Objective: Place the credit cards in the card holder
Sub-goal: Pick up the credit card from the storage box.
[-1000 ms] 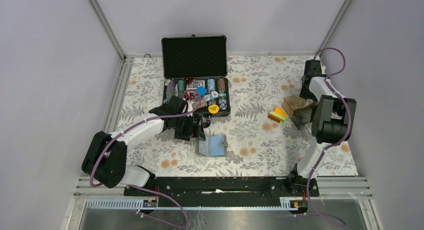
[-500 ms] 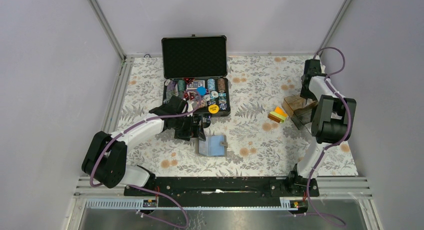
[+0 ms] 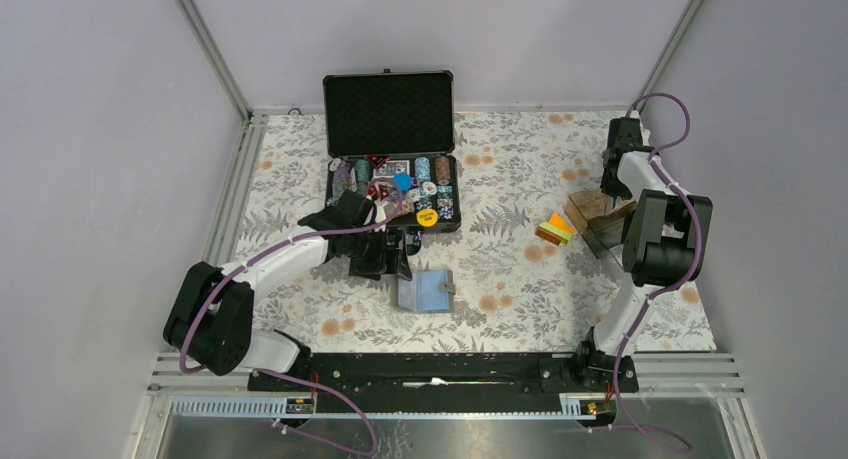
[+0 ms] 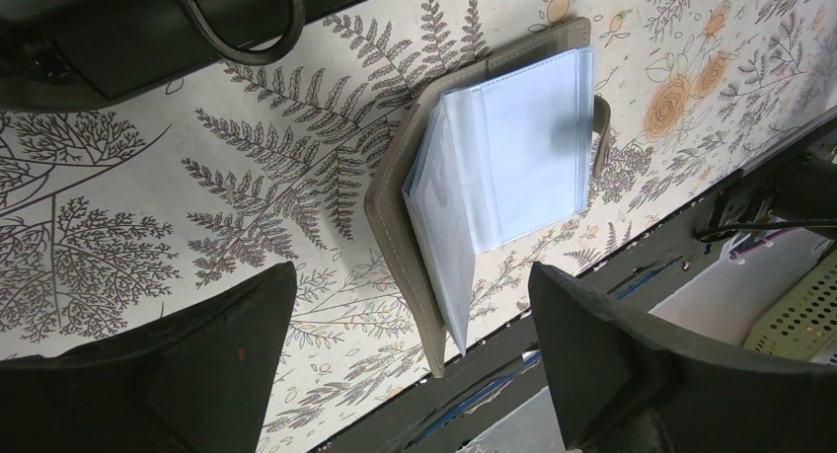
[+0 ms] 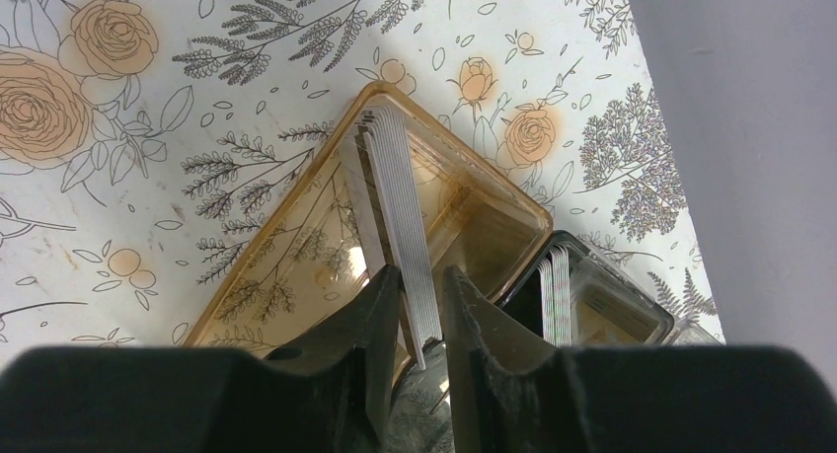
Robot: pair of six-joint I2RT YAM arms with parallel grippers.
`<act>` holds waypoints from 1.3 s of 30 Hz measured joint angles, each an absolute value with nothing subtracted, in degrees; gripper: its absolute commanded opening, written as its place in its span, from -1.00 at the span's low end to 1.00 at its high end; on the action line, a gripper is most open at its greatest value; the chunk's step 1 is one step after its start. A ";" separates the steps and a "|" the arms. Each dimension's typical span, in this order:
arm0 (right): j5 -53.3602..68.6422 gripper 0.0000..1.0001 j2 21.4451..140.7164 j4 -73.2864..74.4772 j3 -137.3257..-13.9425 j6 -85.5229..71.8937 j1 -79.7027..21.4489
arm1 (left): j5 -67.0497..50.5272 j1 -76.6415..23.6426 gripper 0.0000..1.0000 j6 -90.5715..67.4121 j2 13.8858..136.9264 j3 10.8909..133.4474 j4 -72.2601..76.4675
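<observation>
The credit cards (image 3: 555, 227), a small orange, yellow and green pile, lie on the floral cloth, left of the right gripper. The card holder (image 3: 424, 291) lies open near the front middle; the left wrist view shows its grey cover and pale blue sleeves (image 4: 503, 167). My left gripper (image 3: 400, 263) is open and empty just above and behind it, with jaws wide apart in its wrist view (image 4: 410, 359). My right gripper (image 5: 422, 315) is closing on a stack of white-edged cards (image 5: 400, 191) standing in the brownish acrylic box (image 5: 286, 256).
An open black chip case (image 3: 392, 169) with chips and a boxed deck stands at the back middle. The acrylic box (image 3: 592, 207) and a second clear part (image 5: 602, 305) holding more cards sit at the right. Grey walls close in at the back, left and right.
The right gripper has closed further, and the acrylic box piece has stayed in place. The left arm, the card holder and the coloured cards have not moved.
</observation>
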State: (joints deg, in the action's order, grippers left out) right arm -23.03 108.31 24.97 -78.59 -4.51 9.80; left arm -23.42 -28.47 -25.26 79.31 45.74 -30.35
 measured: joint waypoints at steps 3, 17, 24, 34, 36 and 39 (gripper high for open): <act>-22.94 -0.48 108.29 24.97 -78.59 -4.58 9.80 | -23.42 -28.47 0.83 -25.26 79.31 45.74 -30.37; -21.85 -0.73 108.27 24.97 -78.76 -4.69 9.80 | -23.42 -28.58 0.83 -25.26 79.31 45.76 -30.39; -21.34 -0.79 108.01 24.99 -78.78 -4.78 9.80 | -23.42 -28.58 0.83 -25.26 79.31 45.78 -30.39; -19.40 -0.94 107.07 24.99 -78.81 -4.75 9.80 | -23.42 -28.60 0.83 -25.26 79.31 45.87 -30.39; -18.85 -0.96 106.89 24.99 -78.81 -4.73 9.80 | -23.42 -28.64 0.83 -25.26 79.31 45.89 -30.39; -18.41 -0.97 106.63 24.99 -78.81 -4.69 9.80 | -23.42 -28.69 0.83 -25.26 79.31 45.93 -30.39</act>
State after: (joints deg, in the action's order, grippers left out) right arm -18.41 106.63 24.99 -78.81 -4.69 9.80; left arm -23.42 -28.69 -25.26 79.31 45.93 -30.39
